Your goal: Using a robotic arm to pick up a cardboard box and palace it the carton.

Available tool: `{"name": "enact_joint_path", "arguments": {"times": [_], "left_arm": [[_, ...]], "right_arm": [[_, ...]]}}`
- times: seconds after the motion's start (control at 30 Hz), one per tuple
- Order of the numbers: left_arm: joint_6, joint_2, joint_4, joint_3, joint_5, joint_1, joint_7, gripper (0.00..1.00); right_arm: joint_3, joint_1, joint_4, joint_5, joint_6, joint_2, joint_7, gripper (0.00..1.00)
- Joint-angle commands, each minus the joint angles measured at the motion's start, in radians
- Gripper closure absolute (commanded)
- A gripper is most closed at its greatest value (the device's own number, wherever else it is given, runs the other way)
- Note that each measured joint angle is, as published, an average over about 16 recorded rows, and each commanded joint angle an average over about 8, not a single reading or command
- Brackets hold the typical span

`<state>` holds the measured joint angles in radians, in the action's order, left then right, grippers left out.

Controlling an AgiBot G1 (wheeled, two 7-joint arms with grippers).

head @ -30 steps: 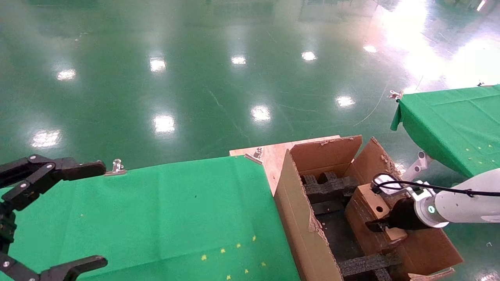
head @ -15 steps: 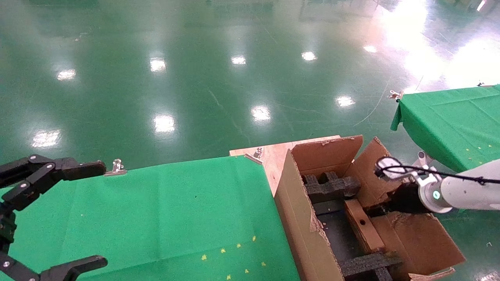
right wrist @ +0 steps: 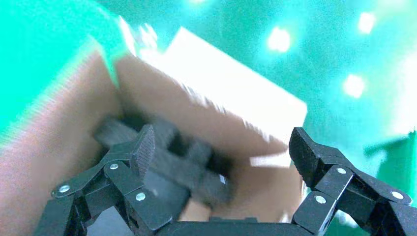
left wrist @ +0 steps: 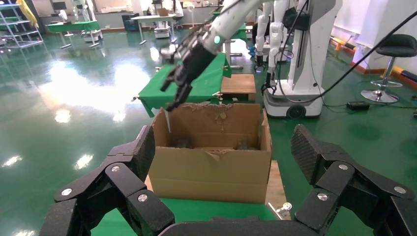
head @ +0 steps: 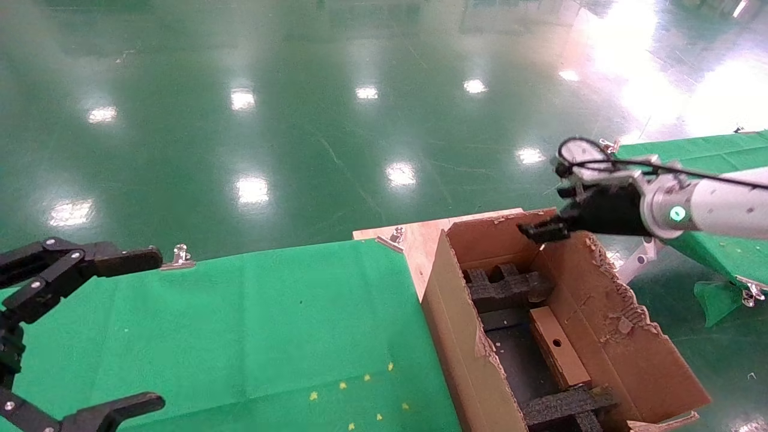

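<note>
The small cardboard box lies inside the carton, on its floor between the black foam inserts, round hole facing up. The white right arm's gripper hangs open and empty above the carton's far edge, apart from the box. In the right wrist view the gripper has its jaws wide, with blurred foam and brown carton wall beyond. My left gripper stands open over the green table's left side. In the left wrist view it faces the carton.
A green-clothed table lies left of the carton, with a metal clamp at its far edge. A wooden board is under the carton. Another green table stands at right. A white robot base stands beyond.
The right gripper let go of the cardboard box, which dropped to the carton's floor. The arm then rose and pulled back over the carton's far edge. The left arm stayed still.
</note>
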<state>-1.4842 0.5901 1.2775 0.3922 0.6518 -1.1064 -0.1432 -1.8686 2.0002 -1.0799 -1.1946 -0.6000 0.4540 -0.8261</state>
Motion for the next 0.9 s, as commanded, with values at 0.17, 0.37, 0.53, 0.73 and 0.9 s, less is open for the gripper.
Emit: {"name": "enact_joint_path", "arguments": {"times": [0.17,0.37,0.53,0.73,0.9], "left_arm": [[0.0,0.0,0.0,0.0,0.0,0.0,0.0,0.0],[0.001,0.0,0.0,0.0,-0.001,0.0,0.0,0.0],[0.001,0.0,0.0,0.0,-0.001,0.0,0.0,0.0],[0.0,0.0,-0.001,0.0,-0.001,0.0,0.0,0.0],[0.0,0.0,-0.001,0.0,-0.001,0.0,0.0,0.0]], "right_arm": [[0.068,0.065,-0.121,0.081,-0.059,-0.067,0.109,0.0],[0.091,0.08,-0.148,0.12,-0.092,-0.088,0.136,0.0],[0.087,0.07,-0.136,0.11,-0.084,-0.079,0.126,0.0],[0.149,0.025,-0.136,0.122,-0.115,-0.067,0.145,0.0],[0.265,-0.051,-0.142,0.149,-0.178,-0.049,0.185,0.0]]}}
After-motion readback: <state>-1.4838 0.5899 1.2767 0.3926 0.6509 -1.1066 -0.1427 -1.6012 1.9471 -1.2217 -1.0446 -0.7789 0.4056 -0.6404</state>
